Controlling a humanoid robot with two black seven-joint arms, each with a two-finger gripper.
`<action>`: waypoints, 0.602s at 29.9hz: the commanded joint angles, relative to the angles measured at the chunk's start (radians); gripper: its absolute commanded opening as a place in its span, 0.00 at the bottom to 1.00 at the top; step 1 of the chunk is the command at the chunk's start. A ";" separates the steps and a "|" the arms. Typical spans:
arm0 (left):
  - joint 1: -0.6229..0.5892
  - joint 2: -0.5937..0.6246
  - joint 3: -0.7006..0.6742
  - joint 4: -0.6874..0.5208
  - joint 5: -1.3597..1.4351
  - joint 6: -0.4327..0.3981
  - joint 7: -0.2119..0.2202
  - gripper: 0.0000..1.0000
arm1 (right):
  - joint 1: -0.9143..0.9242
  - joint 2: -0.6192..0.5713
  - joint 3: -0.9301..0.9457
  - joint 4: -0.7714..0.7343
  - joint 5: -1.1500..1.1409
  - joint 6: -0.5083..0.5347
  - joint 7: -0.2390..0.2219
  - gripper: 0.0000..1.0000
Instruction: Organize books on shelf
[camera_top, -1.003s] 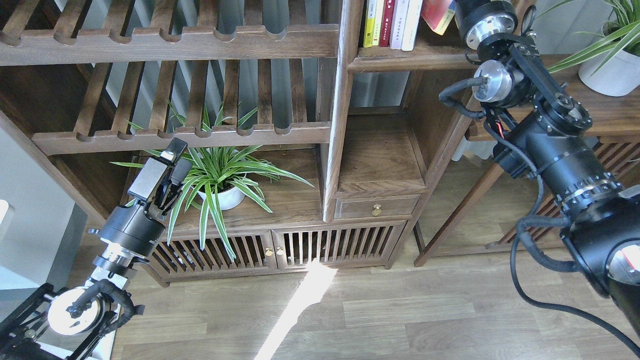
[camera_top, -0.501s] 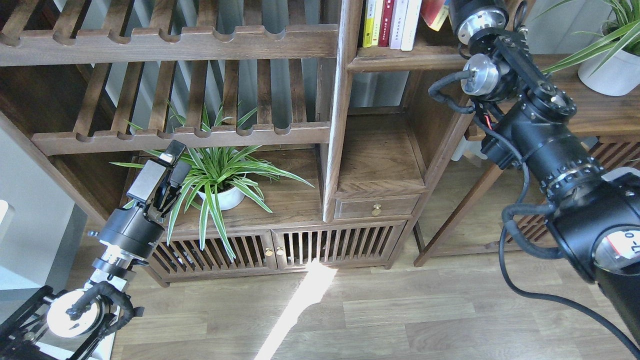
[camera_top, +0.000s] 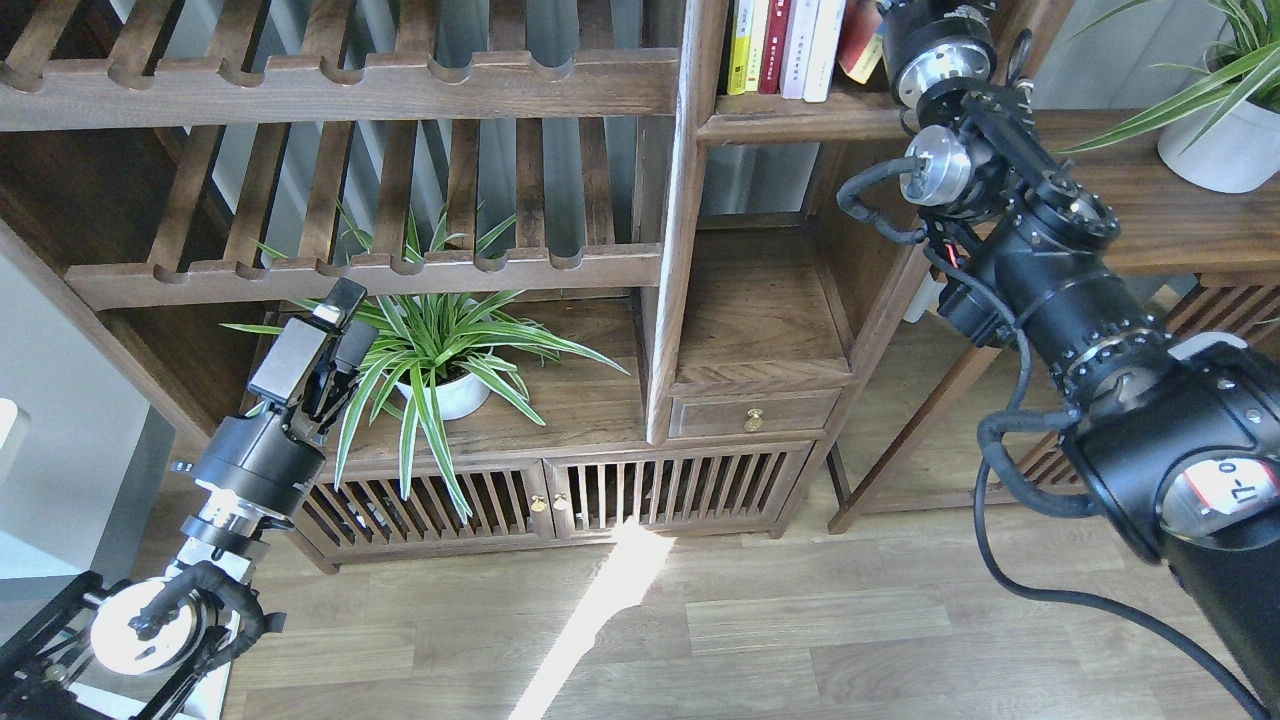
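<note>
Several books stand upright at the top of the view on the shelf (camera_top: 800, 118), a dark wooden board in a narrow cubby: yellow ones (camera_top: 741, 45), a red one (camera_top: 775, 45) and white ones (camera_top: 815, 45). A red-orange book (camera_top: 858, 40) leans tilted to their right, close to my right arm's wrist (camera_top: 935, 50). The right arm reaches up into this cubby, and its gripper is past the top edge, out of view. My left gripper (camera_top: 340, 305) hangs low at the left, in front of a plant, shut and empty.
A potted spider plant (camera_top: 440, 360) stands on the wide lower board beside my left gripper. Slatted racks (camera_top: 350, 270) fill the upper left. A small drawer (camera_top: 752, 412) sits below the middle cubby. A white plant pot (camera_top: 1215, 150) stands on a side table at the right.
My right arm has moved slightly left. The tilted red-orange book has shifted left, closer to the upright row. The left arm has barely moved.
</note>
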 joint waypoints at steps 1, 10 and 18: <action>0.000 0.000 -0.003 0.000 0.000 0.000 0.000 0.92 | -0.001 0.000 0.002 -0.013 0.001 0.000 -0.001 0.04; 0.011 -0.002 -0.006 -0.002 -0.002 0.000 -0.002 0.92 | -0.001 0.002 0.003 -0.024 0.002 -0.005 -0.001 0.09; 0.017 0.000 -0.009 -0.002 -0.003 0.000 -0.005 0.93 | 0.007 0.011 -0.006 -0.023 0.001 -0.008 -0.012 0.21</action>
